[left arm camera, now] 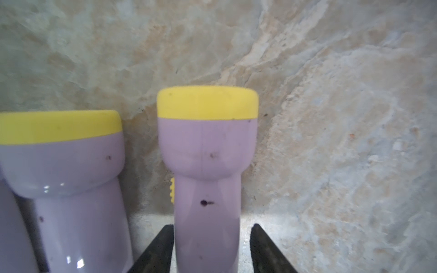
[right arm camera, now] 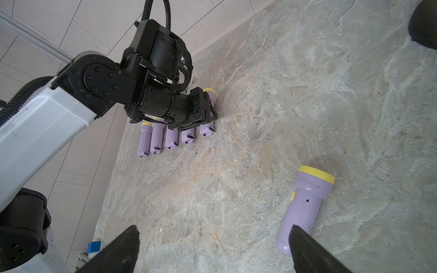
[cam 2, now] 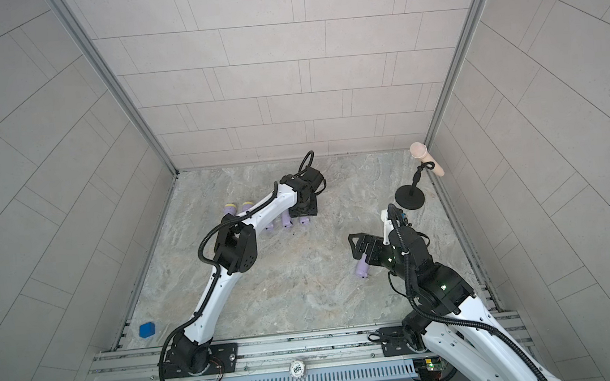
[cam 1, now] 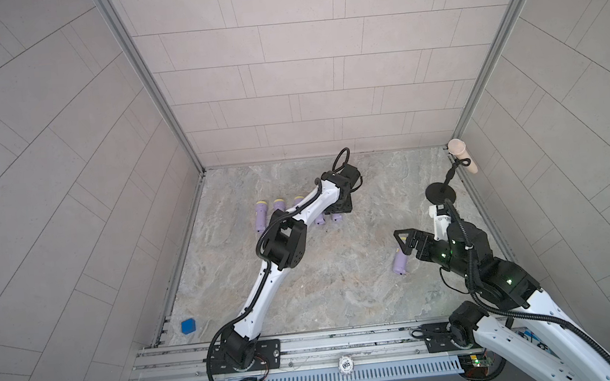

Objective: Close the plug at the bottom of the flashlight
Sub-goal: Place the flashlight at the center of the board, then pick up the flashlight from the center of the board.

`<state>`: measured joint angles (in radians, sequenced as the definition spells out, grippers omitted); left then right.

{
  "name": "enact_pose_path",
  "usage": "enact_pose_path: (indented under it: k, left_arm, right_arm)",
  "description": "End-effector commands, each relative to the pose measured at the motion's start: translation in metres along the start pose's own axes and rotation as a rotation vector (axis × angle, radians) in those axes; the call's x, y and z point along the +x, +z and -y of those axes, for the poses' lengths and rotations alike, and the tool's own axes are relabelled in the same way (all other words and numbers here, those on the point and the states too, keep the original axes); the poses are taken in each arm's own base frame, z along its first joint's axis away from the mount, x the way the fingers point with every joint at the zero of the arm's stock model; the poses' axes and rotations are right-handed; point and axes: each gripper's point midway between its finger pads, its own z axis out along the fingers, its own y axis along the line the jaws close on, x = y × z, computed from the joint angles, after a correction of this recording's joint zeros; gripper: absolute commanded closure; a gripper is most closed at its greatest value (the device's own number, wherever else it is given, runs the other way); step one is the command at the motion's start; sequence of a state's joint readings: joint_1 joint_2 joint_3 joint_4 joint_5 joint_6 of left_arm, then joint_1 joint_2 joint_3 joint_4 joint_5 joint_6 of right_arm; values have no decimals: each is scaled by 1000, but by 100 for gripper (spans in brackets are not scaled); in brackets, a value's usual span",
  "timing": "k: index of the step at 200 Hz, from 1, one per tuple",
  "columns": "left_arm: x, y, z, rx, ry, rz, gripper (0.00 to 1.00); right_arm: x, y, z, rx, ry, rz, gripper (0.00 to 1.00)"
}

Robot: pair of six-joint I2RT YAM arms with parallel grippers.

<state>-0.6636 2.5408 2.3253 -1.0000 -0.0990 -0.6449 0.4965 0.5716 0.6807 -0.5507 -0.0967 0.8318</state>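
Observation:
Several lilac flashlights with yellow heads lie side by side at the back left of the table (cam 1: 323,284). My left gripper (left arm camera: 211,227) straddles the body of the last flashlight in the row (left arm camera: 207,146). One finger (left arm camera: 163,243) rests against it and the other stands off with a gap, so the gripper is open. In both top views this gripper (cam 1: 339,209) covers that flashlight. A lone flashlight (right arm camera: 305,208) lies at the right. My right gripper (right arm camera: 213,228) hangs wide open above its bottom end, which both top views show.
A black round stand (cam 1: 440,194) holding a peach-coloured flashlight (cam 1: 462,155) is at the back right corner. A blue block (cam 1: 188,326) sits at the front left corner of the table. Tiled walls close off the left, back and right sides.

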Motion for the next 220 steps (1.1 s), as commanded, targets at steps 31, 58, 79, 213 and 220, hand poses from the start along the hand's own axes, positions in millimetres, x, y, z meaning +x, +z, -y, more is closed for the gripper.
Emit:
enact_pose_path:
  k: [31,58,79,213,220]
  left_arm:
    - [-11,-28,3,6,1,46,39]
    - [-13,-35,5,18,2,55,38]
    - [-14,-42,8,26,8,66,36]
    - [-20,-137,10,71,79,212,12]
    - [-16,-141,8,71,80,209,12]
  right_arm:
    - [-3,-1,1,12,11,7,0]
    - [-3,-1,2,21,11,7,1]
    - [-3,0,2,24,11,2,0]
    - [6,1,35,188,17,-16,0]
    - [5,-1,37,200,9,-16,0]
